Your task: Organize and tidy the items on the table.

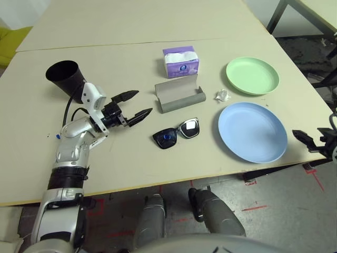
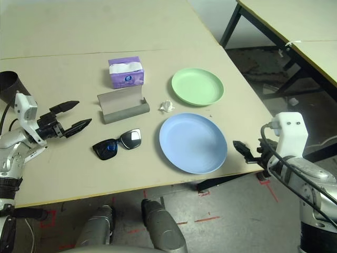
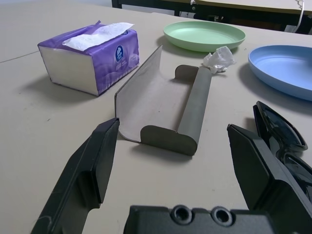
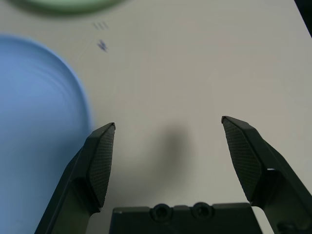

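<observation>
Left eye view: left end effector (image 1: 134,105), spread, points frame-right at grey case, nearer than right end effector (image 2: 243,150), also spread.

sunglasses (image 2: 117,144) beside blue plate (image 2: 193,143), grey case (image 2: 122,105)

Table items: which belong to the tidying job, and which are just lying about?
Job:
sunglasses
glasses case
tissue pack
paper wad
green plate
blue plate
black cup

Lying about:
second table beyond the gap
red floor marks
</observation>
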Robot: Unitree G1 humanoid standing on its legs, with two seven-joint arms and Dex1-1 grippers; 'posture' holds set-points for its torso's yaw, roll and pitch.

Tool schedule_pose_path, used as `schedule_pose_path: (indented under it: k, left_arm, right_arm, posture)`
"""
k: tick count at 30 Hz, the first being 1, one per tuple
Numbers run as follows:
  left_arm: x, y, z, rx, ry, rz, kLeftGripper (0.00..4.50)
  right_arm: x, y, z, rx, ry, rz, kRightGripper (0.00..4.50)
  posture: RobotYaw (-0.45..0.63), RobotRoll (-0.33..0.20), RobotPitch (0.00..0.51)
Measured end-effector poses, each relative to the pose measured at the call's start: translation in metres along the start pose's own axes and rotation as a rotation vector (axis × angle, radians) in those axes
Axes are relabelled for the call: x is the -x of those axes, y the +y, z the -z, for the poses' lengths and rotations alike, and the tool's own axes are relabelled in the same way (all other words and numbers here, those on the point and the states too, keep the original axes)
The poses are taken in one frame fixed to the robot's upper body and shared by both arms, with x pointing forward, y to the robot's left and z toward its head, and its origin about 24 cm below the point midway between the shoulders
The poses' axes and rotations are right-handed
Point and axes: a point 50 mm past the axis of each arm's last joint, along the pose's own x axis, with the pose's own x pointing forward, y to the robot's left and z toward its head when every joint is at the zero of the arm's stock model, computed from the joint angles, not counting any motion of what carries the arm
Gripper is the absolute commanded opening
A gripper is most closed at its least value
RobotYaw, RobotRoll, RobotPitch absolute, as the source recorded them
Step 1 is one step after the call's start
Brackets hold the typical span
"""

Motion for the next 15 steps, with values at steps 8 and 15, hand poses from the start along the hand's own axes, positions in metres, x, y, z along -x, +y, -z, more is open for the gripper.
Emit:
schedule_pose_path:
  k: [8,15]
  left_arm:
    - [0.000,0.001,0.000,-0.004,-0.003,-0.007,4.50]
    - [0.001,0.001,0.001,-0.006,-0.003,-0.020,4.50]
  right_arm:
    - [-0.004,0.028,0.024,-0.085,0.157,-0.191,4.45]
    - [-0.005,0.029,0.038,-0.082,0.198,-0.194,4.45]
  posture:
    - [-0.16,0.000,0.197]
    - [-0.16,0.000,0.197]
